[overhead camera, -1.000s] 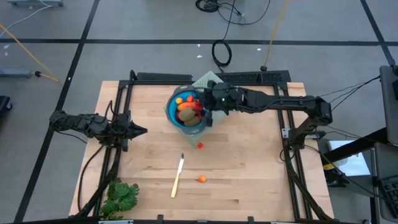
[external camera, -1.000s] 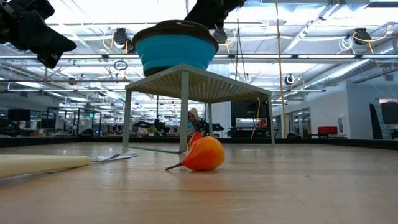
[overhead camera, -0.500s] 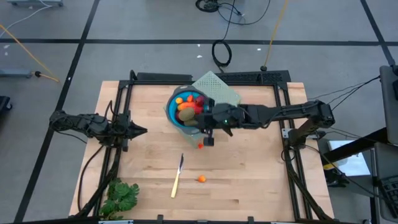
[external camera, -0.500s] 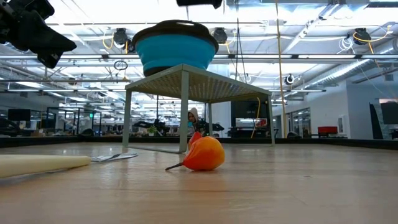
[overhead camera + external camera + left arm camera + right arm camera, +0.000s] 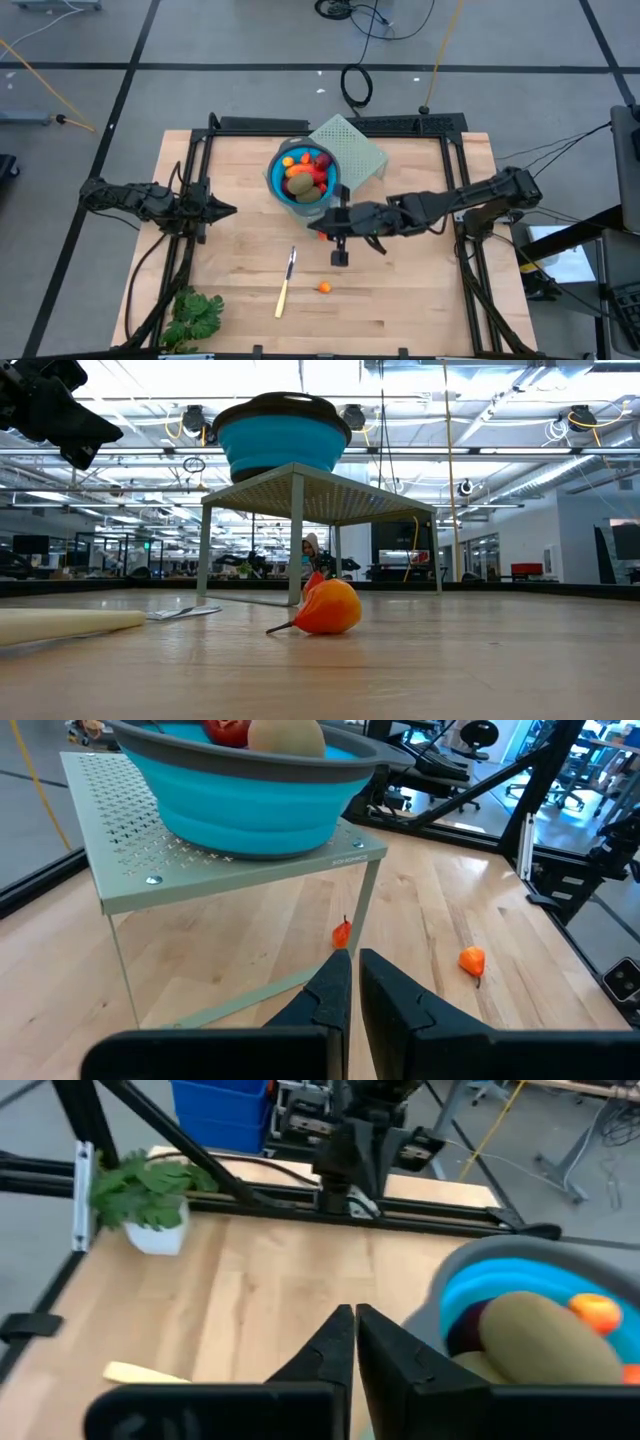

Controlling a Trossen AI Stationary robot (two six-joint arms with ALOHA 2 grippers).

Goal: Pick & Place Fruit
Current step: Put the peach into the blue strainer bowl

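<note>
A blue bowl (image 5: 303, 176) with several fruit pieces, among them a brown-green oval (image 5: 540, 1335) and dark red ones, stands on a pale green perforated stand (image 5: 352, 146). A tiny red fruit (image 5: 321, 236) lies on the table just near of the bowl. A small orange fruit (image 5: 325, 287) lies nearer the front edge and fills the low view's middle (image 5: 328, 607). My right gripper (image 5: 340, 256) hovers shut about over the red fruit, holding nothing. My left gripper (image 5: 226, 210) waits shut at the table's left, pointing toward the stand.
A cream-handled knife (image 5: 286, 285) lies left of the orange fruit. A leafy green bunch (image 5: 193, 318) sits at the near left corner. Black frame rails (image 5: 190, 190) run along the table's left, right and far sides. Bare wood lies near and right of the loose pieces.
My right gripper has left the spot above the bowl and swung toward the table's near edge, ending about over the red fruit, beside the bowl. The bowl, the stand and the loose pieces have stayed put.
</note>
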